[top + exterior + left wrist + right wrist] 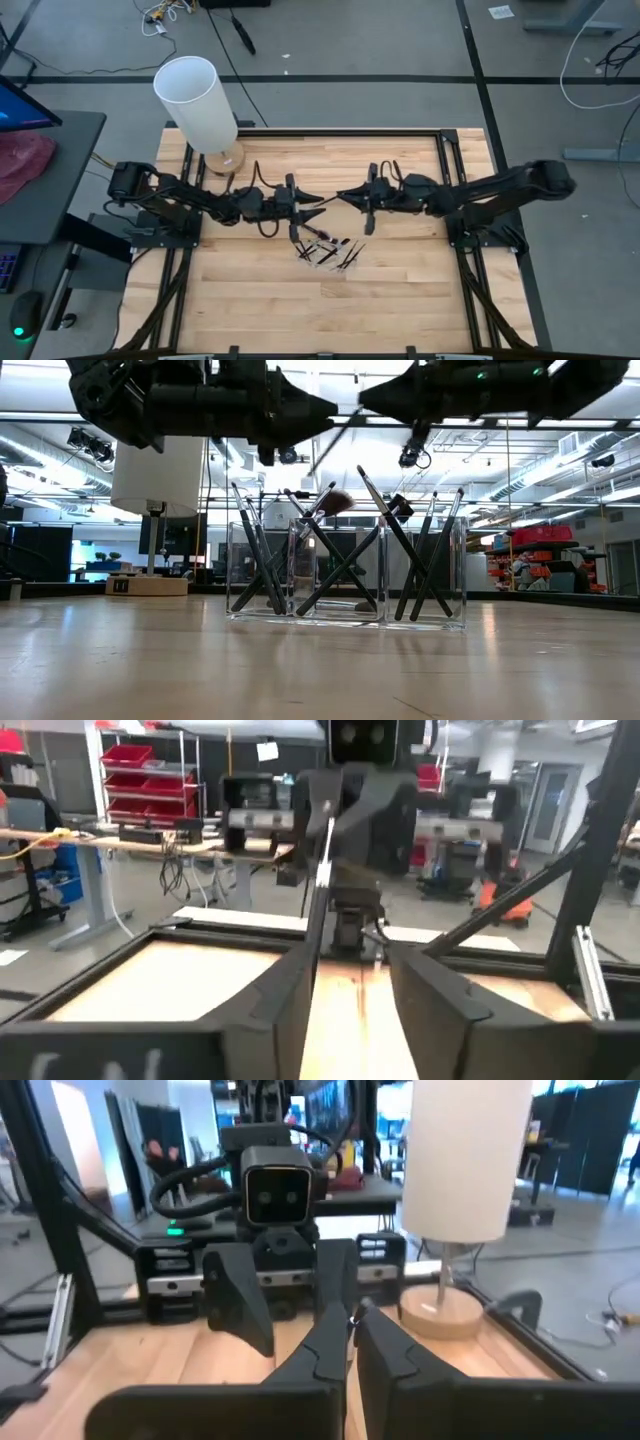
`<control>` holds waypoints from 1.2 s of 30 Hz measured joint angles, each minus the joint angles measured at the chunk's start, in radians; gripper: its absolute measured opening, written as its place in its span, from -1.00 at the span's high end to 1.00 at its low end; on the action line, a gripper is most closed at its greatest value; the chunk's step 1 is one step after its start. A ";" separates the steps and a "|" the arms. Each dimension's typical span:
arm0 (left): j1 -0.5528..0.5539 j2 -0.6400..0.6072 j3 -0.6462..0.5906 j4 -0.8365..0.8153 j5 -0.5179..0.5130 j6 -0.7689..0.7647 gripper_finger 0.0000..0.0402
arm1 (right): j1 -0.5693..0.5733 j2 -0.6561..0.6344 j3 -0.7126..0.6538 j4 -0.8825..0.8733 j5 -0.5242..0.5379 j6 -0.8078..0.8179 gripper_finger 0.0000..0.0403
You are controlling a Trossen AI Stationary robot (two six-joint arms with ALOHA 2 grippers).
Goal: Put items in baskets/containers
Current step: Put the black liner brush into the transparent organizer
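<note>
Light butcher-block wooden bench (400, 300) w/ black metal frame rails, on grey concrete floor (380, 40) crossed by dark tape lines. Tall white cylinder lamp on round wooden base (200, 100) at bench's far-left corner. Black side desk (60, 150) left of bench, w/ blue-lit screen edge & pinkish-red cloth (20, 165). Loose white cable (585, 75) on floor, far right. Low view: open workshop hall, white ceiling w/ strip lights (560, 455), red storage bins on shelving (535, 545) at right. Left wrist view: more red bins on rack (140, 775), long worktable w/ trailing cords (110, 845).
</note>
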 joint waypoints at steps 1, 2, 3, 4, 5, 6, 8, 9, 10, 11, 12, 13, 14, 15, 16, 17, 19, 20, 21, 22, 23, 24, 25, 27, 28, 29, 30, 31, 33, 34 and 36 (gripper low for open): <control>0.000 0.000 0.000 -0.006 -0.010 0.000 0.26 | 0.000 -0.038 0.000 -0.055 0.000 0.002 0.97; -0.001 0.000 0.000 -0.012 -0.020 0.002 0.22 | 0.000 -0.074 0.000 -0.103 0.000 0.007 0.97; -0.001 0.000 0.000 -0.023 -0.035 0.002 0.19 | 0.001 -0.114 0.000 -0.157 0.000 0.014 0.97; -0.001 -0.001 0.000 -0.040 -0.051 0.002 0.17 | 0.004 -0.149 0.000 -0.202 0.001 0.020 0.97; -0.001 -0.006 0.000 -0.064 -0.069 0.001 0.16 | 0.009 -0.183 0.000 -0.245 0.002 0.024 0.97; -0.001 -0.019 -0.001 -0.098 -0.092 -0.002 0.15 | 0.016 -0.216 0.002 -0.289 0.003 0.033 0.97; -0.001 -0.056 -0.001 -0.164 -0.134 -0.014 0.15 | 0.034 -0.268 0.038 -0.412 0.003 0.051 0.98; -0.001 -0.080 -0.001 -0.215 -0.159 -0.025 0.16 | 0.044 -0.289 0.064 -0.484 0.003 0.058 0.98; -0.001 -0.103 -0.001 -0.257 -0.181 -0.032 0.17 | 0.054 -0.302 0.094 -0.564 0.003 0.065 0.98; -0.001 -0.134 -0.001 -0.308 -0.205 -0.036 0.18 | 0.066 -0.306 0.126 -0.634 0.003 0.065 0.98; -0.001 -0.163 -0.001 -0.356 -0.229 -0.042 0.19 | 0.080 -0.305 0.158 -0.707 0.000 0.065 0.98; -0.001 -0.192 -0.001 -0.395 -0.250 -0.047 0.20 | 0.093 -0.304 0.183 -0.775 -0.007 0.064 0.98; -0.001 -0.223 -0.001 -0.441 -0.274 -0.051 0.21 | 0.104 -0.297 0.207 -0.828 -0.026 0.062 0.98; -0.001 -0.249 -0.001 -0.486 -0.303 -0.052 0.22 | 0.112 -0.287 0.230 -0.857 -0.052 0.061 0.98; -0.001 -0.273 -0.001 -0.528 -0.331 -0.055 0.23 | 0.119 -0.280 0.242 -0.876 -0.084 0.061 0.98; -0.001 -0.295 -0.001 -0.565 -0.360 -0.058 0.24 | 0.124 -0.272 0.247 -0.892 -0.123 0.065 0.98; -0.001 -0.330 0.000 -0.637 -0.407 -0.078 0.26 | 0.131 -0.251 0.248 -0.886 -0.213 0.073 0.98; -0.001 -0.346 -0.001 -0.669 -0.425 -0.086 0.27 | 0.133 -0.237 0.247 -0.890 -0.250 0.078 0.97; -0.001 -0.353 -0.001 -0.684 -0.436 -0.103 0.27 | 0.136 -0.224 0.246 -0.891 -0.279 0.088 0.97; -0.001 -0.360 0.001 -0.707 -0.443 -0.112 0.28 | 0.138 -0.209 0.246 -0.891 -0.289 0.096 0.97; -0.001 -0.362 0.000 -0.722 -0.448 -0.126 0.28 | 0.142 -0.190 0.246 -0.894 -0.289 0.100 0.97; -0.002 -0.362 -0.001 -0.728 -0.449 -0.134 0.28 | 0.143 -0.169 0.246 -0.893 -0.289 0.110 0.97; -0.003 -0.362 -0.001 -0.736 -0.449 -0.143 0.28 | 0.145 -0.147 0.246 -0.891 -0.289 0.114 0.97; -0.003 -0.358 -0.001 -0.746 -0.449 -0.160 0.28 | 0.145 -0.099 0.246 -0.882 -0.289 0.122 0.97; -0.003 -0.351 -0.001 -0.746 -0.449 -0.169 0.28 | 0.145 -0.075 0.246 -0.881 -0.289 0.125 0.97; -0.003 -0.347 -0.001 -0.755 -0.446 -0.183 0.28 | 0.145 -0.050 0.246 -0.872 -0.289 0.125 0.97; -0.003 -0.347 -0.003 -0.762 -0.447 -0.187 0.28 | 0.145 -0.025 0.246 -0.865 -0.289 0.125 0.97; -0.003 -0.347 -0.004 -0.759 -0.447 -0.192 0.28 | 0.145 -0.001 0.245 -0.861 -0.290 0.125 0.97; -0.003 -0.348 -0.006 -0.756 -0.448 -0.210 0.28 | 0.147 0.043 0.245 -0.837 -0.292 0.125 0.97; -0.003 -0.349 -0.007 -0.763 -0.448 -0.214 0.28 | 0.149 0.061 0.245 -0.823 -0.293 0.125 0.97; -0.008 -0.348 -0.009 -0.764 -0.448 -0.214 0.28 | 0.159 0.093 0.245 -0.792 -0.297 0.125 0.97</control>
